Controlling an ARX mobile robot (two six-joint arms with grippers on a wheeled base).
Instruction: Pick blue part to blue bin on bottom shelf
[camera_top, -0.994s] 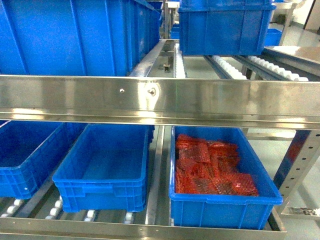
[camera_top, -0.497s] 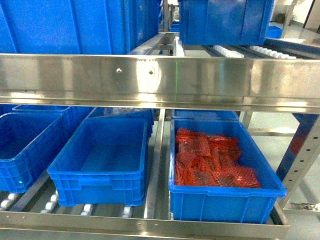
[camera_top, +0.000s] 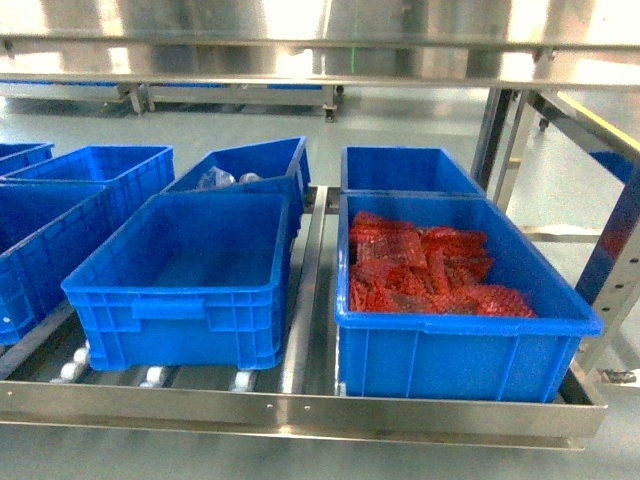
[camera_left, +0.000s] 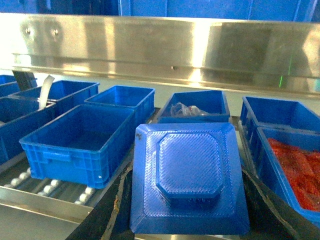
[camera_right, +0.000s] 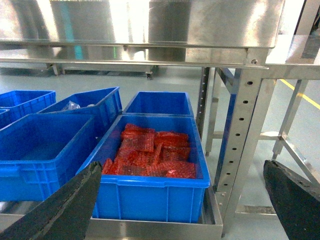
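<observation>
The blue part (camera_left: 189, 175), a stepped block with an octagonal raised top, fills the lower middle of the left wrist view. My left gripper (camera_left: 189, 210) is shut on the part, one dark finger (camera_left: 107, 210) on each side. The blue bin (camera_top: 180, 270) stands empty at the front of the bottom shelf (camera_top: 300, 415), left of centre; from the left wrist the blue bin (camera_left: 75, 145) lies ahead and to the left of the held part. My right gripper (camera_right: 180, 205) is open, empty, in front of the shelf's right end. Neither gripper shows in the head view.
A like crate with red bubble wrap (camera_top: 440, 290) sits right of the bin. Behind stand a tilted crate with clear-wrapped items (camera_top: 245, 175) and another blue crate (camera_top: 405, 168). More crates (camera_top: 40, 240) are at left. An upper steel rail (camera_left: 160, 50) overhangs; a perforated post (camera_right: 245, 130) stands at right.
The head view has dropped: the upper steel rail has risen to the top edge and the upper-shelf crates are gone, so the bottom shelf's crates now fill the frame.
</observation>
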